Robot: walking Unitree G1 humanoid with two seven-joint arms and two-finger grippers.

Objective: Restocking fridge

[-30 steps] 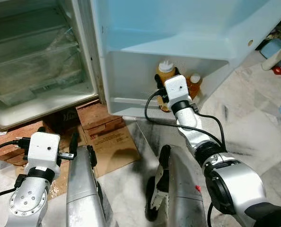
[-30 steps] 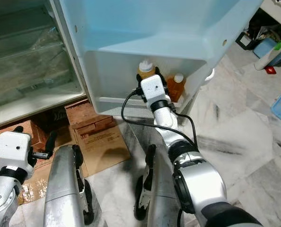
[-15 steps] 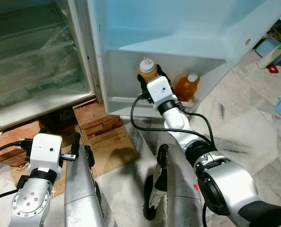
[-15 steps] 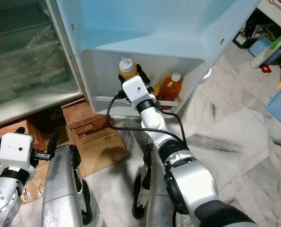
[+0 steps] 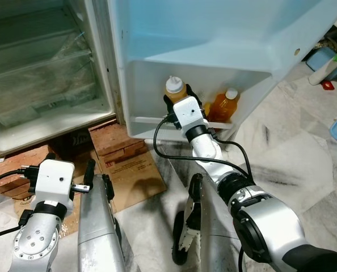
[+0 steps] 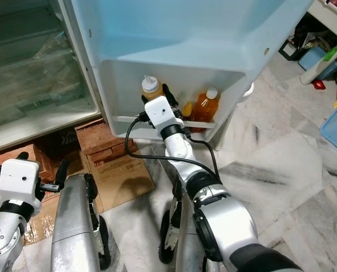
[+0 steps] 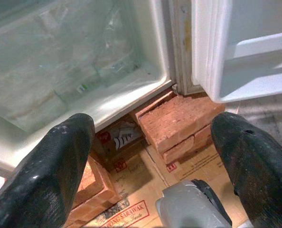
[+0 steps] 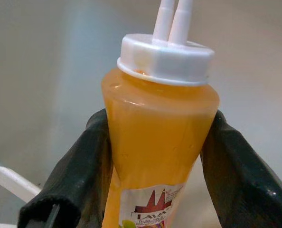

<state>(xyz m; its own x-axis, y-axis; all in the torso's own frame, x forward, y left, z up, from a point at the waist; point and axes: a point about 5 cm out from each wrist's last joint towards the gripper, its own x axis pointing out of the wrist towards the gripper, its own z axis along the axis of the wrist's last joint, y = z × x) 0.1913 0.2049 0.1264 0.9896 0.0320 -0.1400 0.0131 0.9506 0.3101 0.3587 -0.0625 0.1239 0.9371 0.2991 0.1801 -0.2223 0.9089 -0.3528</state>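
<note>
Orange squeeze bottle (image 8: pixel 157 142) clamped upright between right claw (image 5: pixel 178 101) fingers, inside fridge door shelf (image 5: pixel 151 120); left claw (image 7: pixel 153 156) open.

Beside our fingers (image 8: pixel 229 161) the juice bottle (image 5: pixel 223 105) blocks the door shelf (image 5: pixel 151 120); opposite side stays free.

Changes noted against the earlier pictures:

Right gripper (image 5: pixel 176 97) — carried from the right part of the door shelf (image 5: pixel 157 121) toward its left part, with most of the shift coming first and a slight further one since; its fingers have stayed clamped on the squeeze bottle (image 5: pixel 175 90).

Squeeze bottle — moved with the gripper, upright throughout; formerly just beside the second orange bottle (image 5: pixel 223 105), now standing apart from it.

Second orange bottle — formerly half covered by the right wrist, now plainly exposed at the shelf's right end.
</note>
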